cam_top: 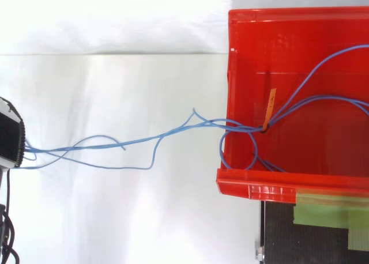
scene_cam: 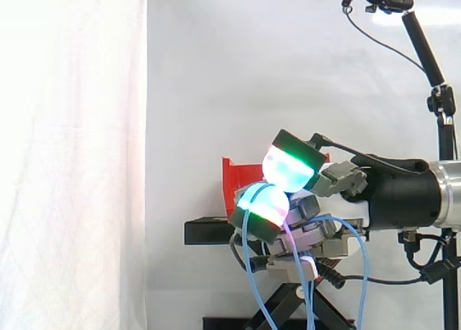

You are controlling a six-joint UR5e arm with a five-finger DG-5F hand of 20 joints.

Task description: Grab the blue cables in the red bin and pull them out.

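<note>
- My hand (scene_cam: 306, 207) is closed on the thin blue cables (cam_top: 233, 124); in the side view my glowing fingertips (scene_cam: 263, 204) curl over the strands, which drop from my grip in long slack loops
- The deep red plastic bin (cam_top: 271, 186) stands on the black stand (scene_cam: 209, 233), just behind my fingers in the side view
- From above, the cables leave the bin over its left wall and run across the open white stretch to the left edge, where they meet the dark end of my arm
- Inside the bin the strands are gathered by a small orange tie (cam_top: 270, 108) near that left wall; beyond it they fan out towards the right side of the bin and out of the picture
- I judge this to be the middle of the pull: the grasp is made and one part of the bundle is out, but the tied part and the far loops lie in the bin
- The next move calls for a firm grip and a long draw away from the bin, enough to take up the slack first
- I would watch the tied knot as it reaches the wall, since it could catch on the rim and drag the bin
</note>
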